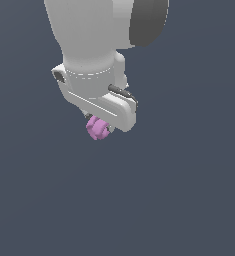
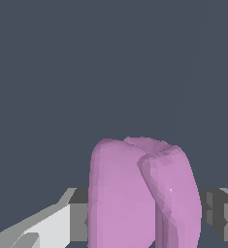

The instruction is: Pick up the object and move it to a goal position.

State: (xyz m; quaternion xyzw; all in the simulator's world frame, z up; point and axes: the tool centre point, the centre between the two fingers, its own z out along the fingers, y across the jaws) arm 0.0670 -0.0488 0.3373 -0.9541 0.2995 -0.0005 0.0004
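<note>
The object (image 1: 97, 129) is a small pink-purple lumpy chunk with a groove across it. In the exterior view it hangs just under the white hand of the arm, partly hidden by it. My gripper (image 1: 98, 126) is shut on the object. The fingers are mostly hidden behind the hand in that view. In the wrist view the object (image 2: 139, 193) fills the lower middle of the picture, and a grey fingertip (image 2: 79, 213) presses against one side of it while the other fingertip (image 2: 217, 210) sits at its other side.
The white arm (image 1: 89, 35) fills the upper part of the exterior view. Around and below the gripper there is only a plain dark blue-grey background (image 1: 179, 200), with no edge, surface line or other object showing.
</note>
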